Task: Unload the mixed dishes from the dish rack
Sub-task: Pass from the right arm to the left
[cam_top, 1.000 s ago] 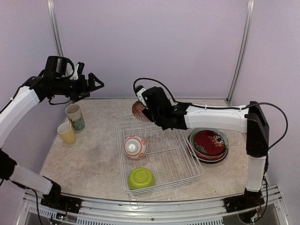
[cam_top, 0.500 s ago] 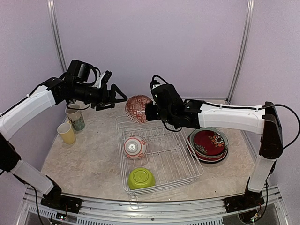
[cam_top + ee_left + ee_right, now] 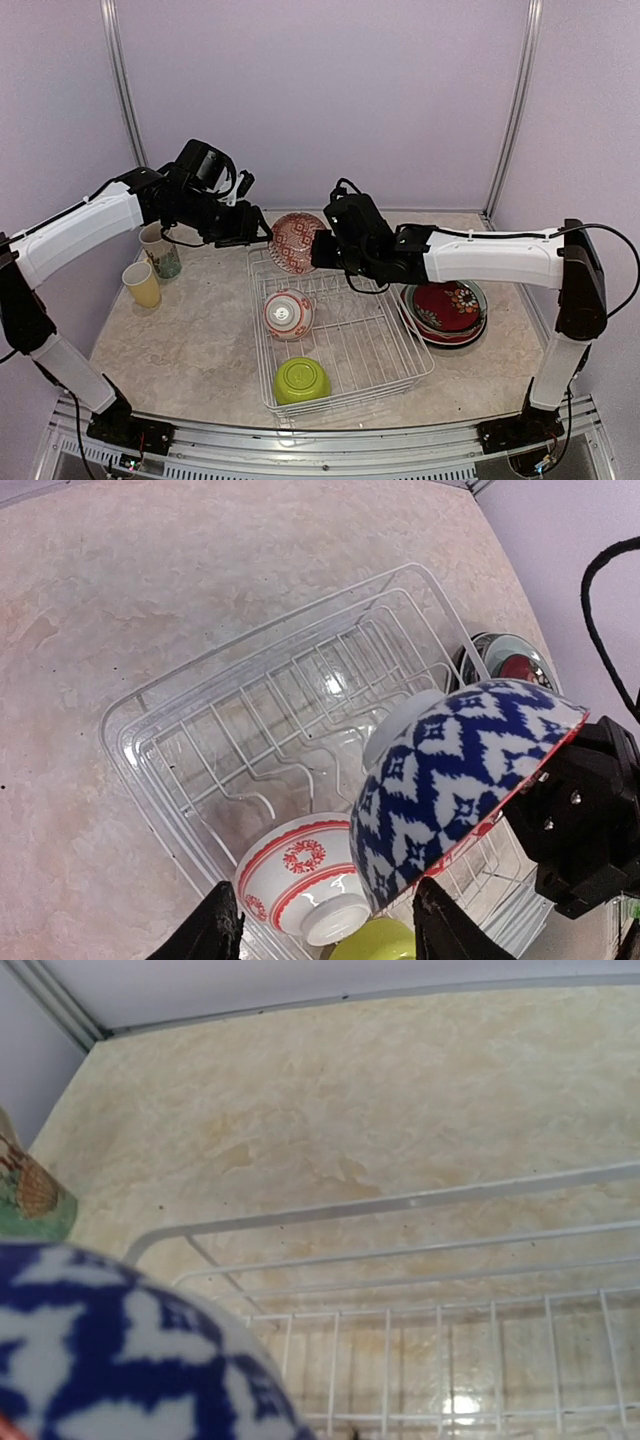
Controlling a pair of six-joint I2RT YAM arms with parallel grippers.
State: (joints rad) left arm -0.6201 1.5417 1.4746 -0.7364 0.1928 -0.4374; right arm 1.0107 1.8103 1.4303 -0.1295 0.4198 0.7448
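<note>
My right gripper (image 3: pixel 318 248) is shut on the rim of the blue zigzag bowl (image 3: pixel 296 241) and holds it tilted above the far left corner of the white wire dish rack (image 3: pixel 345 352). The top view shows the bowl's red patterned inside. My left gripper (image 3: pixel 257 233) is open just left of this bowl. In the left wrist view the bowl (image 3: pixel 458 778) hangs beyond the open left gripper (image 3: pixel 325 890), close to one finger (image 3: pixel 438 928). A red-white bowl (image 3: pixel 288 314) and a lime green bowl (image 3: pixel 302 381) lie in the rack. The bowl (image 3: pixel 110 1360) fills the right wrist view's lower left.
A stack of plates (image 3: pixel 447 305) with a red floral one on top sits right of the rack. A yellow cup (image 3: pixel 142 284) and a cream-teal mug (image 3: pixel 160 250) stand at the table's left. Purple walls close the back and sides.
My left arm has swung right and down from the far left until its open gripper is beside the bowl. My right gripper has turned the bowl so its red inside faces the front.
</note>
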